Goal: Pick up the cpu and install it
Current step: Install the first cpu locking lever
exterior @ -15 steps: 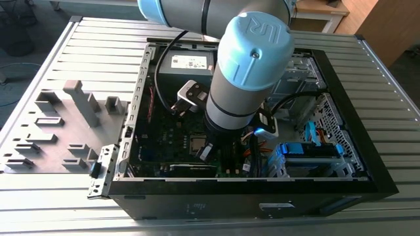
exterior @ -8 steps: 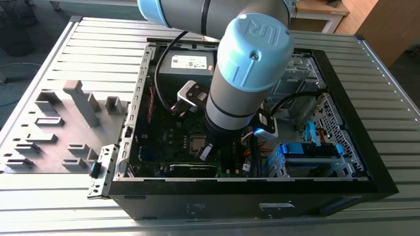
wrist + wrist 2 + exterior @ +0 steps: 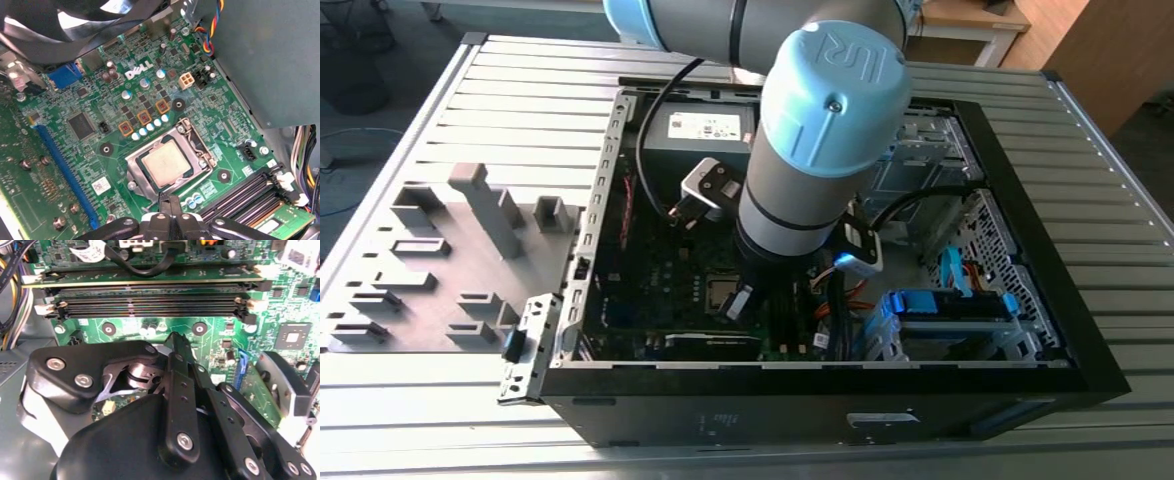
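cpu (image 3: 165,164) seated in motherboard (image 3: 100,150) socket

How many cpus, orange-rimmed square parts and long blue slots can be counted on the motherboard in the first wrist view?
cpu: 1
orange-rimmed square parts: 3
long blue slot: 1
Total: 5

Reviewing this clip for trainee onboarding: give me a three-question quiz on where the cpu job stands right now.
1. True or false: the cpu sits inside the socket frame on the motherboard.
2. The gripper hangs: A) above the board beside the socket, B) over the grey fixture tray.
3. Fill in: the memory slots are coloured ____.

Key: 1 true; 2 A; 3 black.
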{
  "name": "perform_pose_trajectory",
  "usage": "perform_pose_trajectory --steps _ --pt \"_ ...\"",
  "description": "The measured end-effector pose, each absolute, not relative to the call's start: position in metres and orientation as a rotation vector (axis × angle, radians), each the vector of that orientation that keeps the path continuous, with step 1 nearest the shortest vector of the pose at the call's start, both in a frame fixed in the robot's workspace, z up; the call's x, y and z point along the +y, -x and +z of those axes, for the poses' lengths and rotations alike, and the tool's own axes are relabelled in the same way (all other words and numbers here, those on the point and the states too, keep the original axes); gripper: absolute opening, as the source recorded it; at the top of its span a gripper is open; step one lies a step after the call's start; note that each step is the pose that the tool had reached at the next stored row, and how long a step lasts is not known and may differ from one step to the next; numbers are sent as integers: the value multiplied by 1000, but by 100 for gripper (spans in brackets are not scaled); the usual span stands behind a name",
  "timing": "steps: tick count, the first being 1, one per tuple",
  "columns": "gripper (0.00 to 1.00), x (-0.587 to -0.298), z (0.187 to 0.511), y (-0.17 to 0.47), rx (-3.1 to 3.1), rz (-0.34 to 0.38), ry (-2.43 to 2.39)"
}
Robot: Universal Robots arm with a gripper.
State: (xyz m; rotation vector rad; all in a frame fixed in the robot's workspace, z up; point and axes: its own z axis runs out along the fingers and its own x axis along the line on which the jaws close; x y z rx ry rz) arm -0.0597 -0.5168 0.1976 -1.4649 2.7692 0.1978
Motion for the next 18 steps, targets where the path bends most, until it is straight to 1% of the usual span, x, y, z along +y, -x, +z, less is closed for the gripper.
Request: perform_pose_trajectory --steps 18 --pt "11 -507 197 63 2768 197 1464"
